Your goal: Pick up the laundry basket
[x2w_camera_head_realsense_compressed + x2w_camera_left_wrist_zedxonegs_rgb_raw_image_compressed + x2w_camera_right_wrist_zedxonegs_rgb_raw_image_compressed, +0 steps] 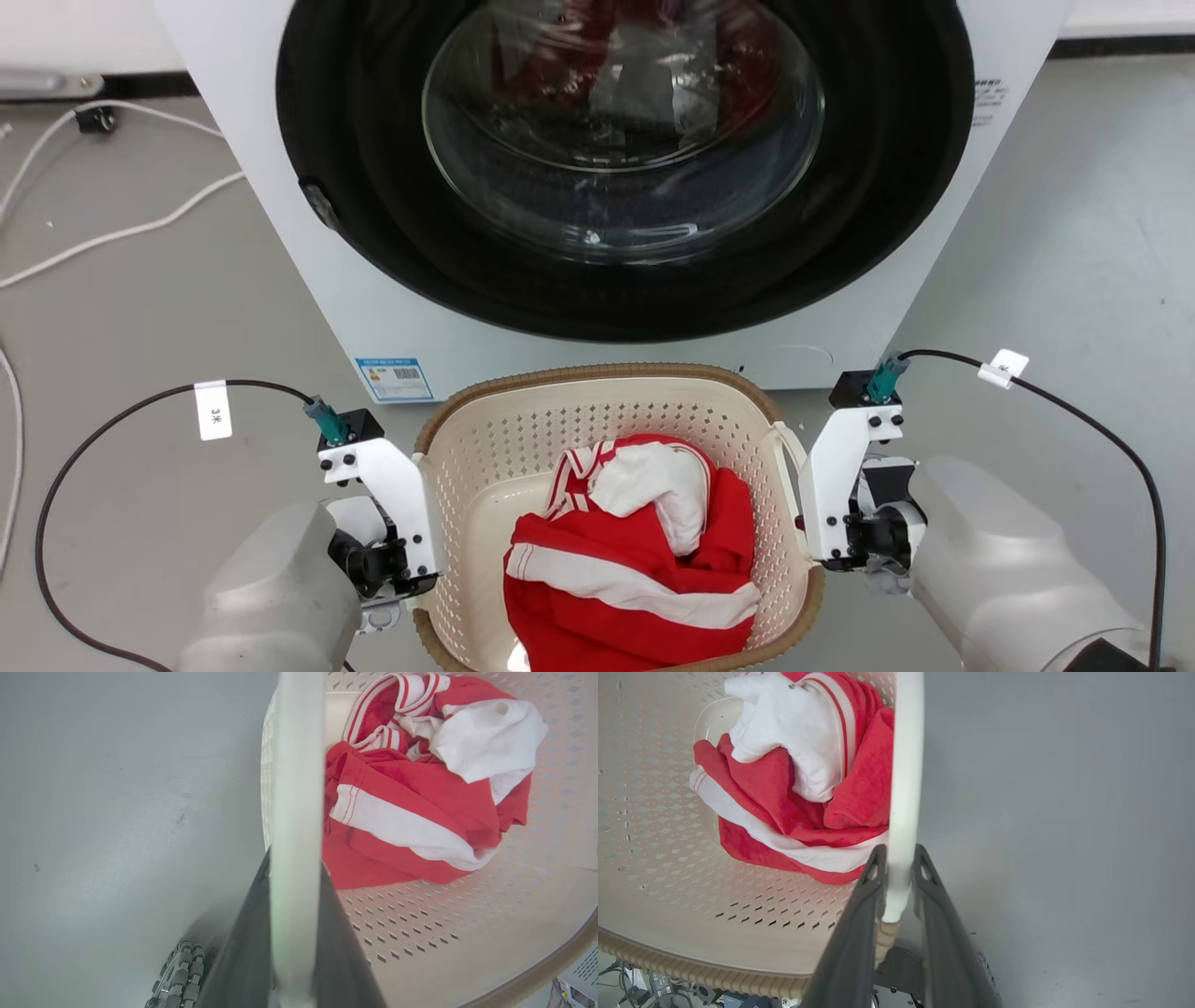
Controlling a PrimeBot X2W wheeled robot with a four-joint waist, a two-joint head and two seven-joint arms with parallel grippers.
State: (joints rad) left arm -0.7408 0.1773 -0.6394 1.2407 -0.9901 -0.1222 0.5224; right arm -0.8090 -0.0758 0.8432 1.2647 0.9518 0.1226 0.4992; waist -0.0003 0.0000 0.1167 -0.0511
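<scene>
The laundry basket (523, 434) is cream and perforated with a brown woven-look rim, and it sits low in the head view just in front of the washing machine. Crumpled red-and-white clothes (635, 560) lie inside it. My left gripper (397, 551) is at the basket's left side. In the left wrist view the left gripper (294, 868) is shut on the white side handle (296, 788), with the basket wall (444, 933) to its right. My right gripper (836, 523) is at the basket's right side. The right wrist view shows the right gripper (899, 851) shut on the other white handle (906, 765).
The white washing machine (373, 308) stands right behind the basket, its round glass door (616, 121) shut. White cables (121, 229) trail over the grey floor at the left. Black cables (1074, 411) loop from both wrists.
</scene>
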